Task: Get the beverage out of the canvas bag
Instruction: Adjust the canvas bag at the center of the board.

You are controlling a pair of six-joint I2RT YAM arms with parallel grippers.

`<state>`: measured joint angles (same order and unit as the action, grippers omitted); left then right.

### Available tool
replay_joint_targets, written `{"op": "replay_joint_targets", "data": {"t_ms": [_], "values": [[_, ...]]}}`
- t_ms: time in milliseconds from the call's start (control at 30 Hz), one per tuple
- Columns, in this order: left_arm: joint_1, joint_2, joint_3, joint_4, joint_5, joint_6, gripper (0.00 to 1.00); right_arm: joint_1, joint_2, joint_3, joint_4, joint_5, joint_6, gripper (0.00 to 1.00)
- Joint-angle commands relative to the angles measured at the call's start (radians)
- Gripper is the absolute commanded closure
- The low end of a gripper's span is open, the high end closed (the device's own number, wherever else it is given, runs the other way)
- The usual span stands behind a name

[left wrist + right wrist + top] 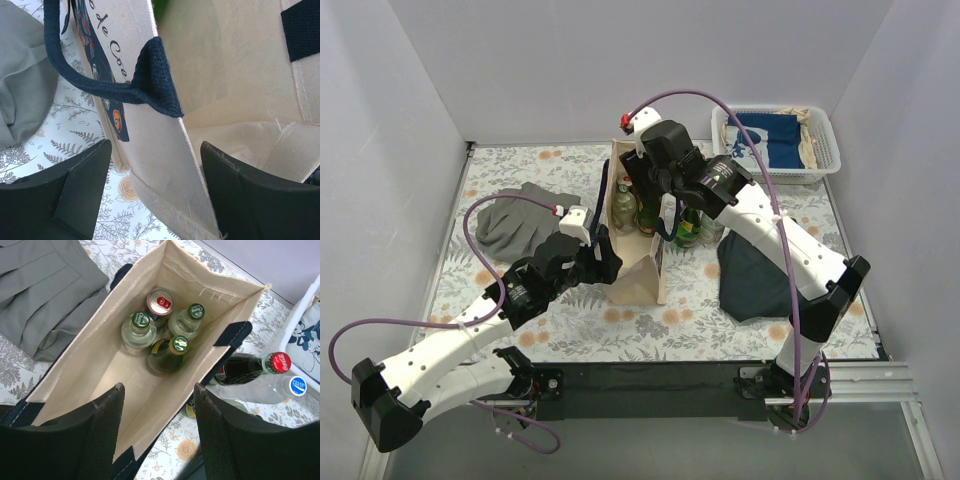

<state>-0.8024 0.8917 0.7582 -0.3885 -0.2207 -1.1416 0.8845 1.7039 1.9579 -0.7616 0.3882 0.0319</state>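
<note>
The cream canvas bag (642,280) with navy handles stands open in the middle of the table. Inside it the right wrist view shows a can with a red tab (160,301), two clear bottles with green caps (140,321) (195,312) and a dark green bottle (178,344). My right gripper (159,390) is open and empty, above the bag's mouth (100,355). My left gripper (155,165) is open, astride the bag's left wall (165,165), with one finger outside and one inside. A navy handle (150,80) hangs over that wall.
A cola bottle (250,367), a clear bottle with a blue cap (295,386) and other bottles (688,228) stand just right of the bag. A grey cloth (515,220) lies left, a dark cloth (755,275) right, and a white basket (825,130) is at the back right.
</note>
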Motion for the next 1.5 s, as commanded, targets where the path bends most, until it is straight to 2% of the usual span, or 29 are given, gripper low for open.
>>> {"op": "replay_joint_targets", "data": {"t_ms": [0, 200, 533, 767, 1067, 1233, 1467], "values": [[-0.003, 0.003, -0.014, -0.070, 0.006, 0.031, 0.30, 0.004, 0.028, 0.068, -0.042, -0.023, -0.021, 0.36], [-0.003, 0.000, -0.013, -0.069, 0.011, 0.031, 0.30, 0.002, 0.036, 0.091, -0.041, -0.044, -0.021, 0.36], [-0.003, -0.004, -0.019, -0.046, 0.089, 0.049, 0.30, -0.005, 0.049, 0.036, -0.044, -0.188, -0.020, 0.35], [-0.003, 0.000, -0.022, -0.023, 0.173, 0.062, 0.30, -0.051, 0.089, 0.012, -0.042, -0.238, 0.019, 0.35], [-0.003, -0.030, -0.033, 0.008, 0.262, 0.071, 0.28, -0.134, 0.158, 0.064, -0.025, -0.262, 0.054, 0.36], [-0.003, -0.127, -0.039, 0.005, 0.115, 0.057, 0.26, -0.186, 0.183, 0.052, -0.002, -0.294, 0.068, 0.36], [-0.001, -0.246, -0.056, 0.008, -0.012, 0.036, 0.22, -0.209, 0.207, 0.059, 0.011, -0.313, 0.060, 0.36]]}}
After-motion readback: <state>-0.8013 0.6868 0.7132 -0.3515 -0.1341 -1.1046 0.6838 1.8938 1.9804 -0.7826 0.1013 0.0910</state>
